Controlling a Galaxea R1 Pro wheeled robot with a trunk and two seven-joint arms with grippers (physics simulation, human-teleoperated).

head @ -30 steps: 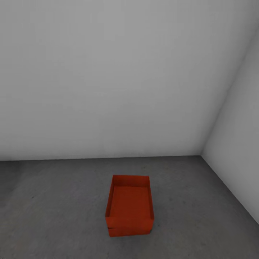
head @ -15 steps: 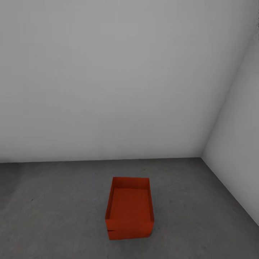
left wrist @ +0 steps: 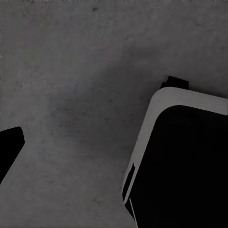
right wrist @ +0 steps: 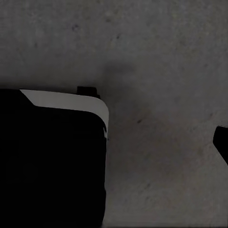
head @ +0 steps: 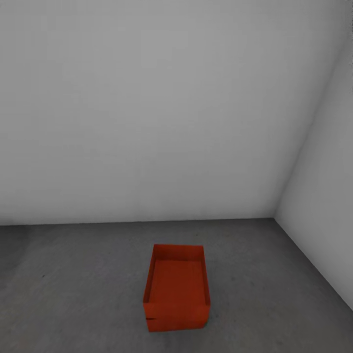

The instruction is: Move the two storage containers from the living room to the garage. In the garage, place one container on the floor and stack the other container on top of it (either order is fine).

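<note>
- In the left wrist view one dark fingertip (left wrist: 9,149) of the left hand pokes in at about nine o'clock, with no second finger beside it, so how wide that hand stands cannot be told.
- At about four o'clock there sits the robot's black base (left wrist: 183,166), rounded at the corner with a pale rim.
- In the right wrist view a dark fingertip (right wrist: 222,142) of the right hand shows at three o'clock, alone.
- Its spread cannot be judged either.
</note>
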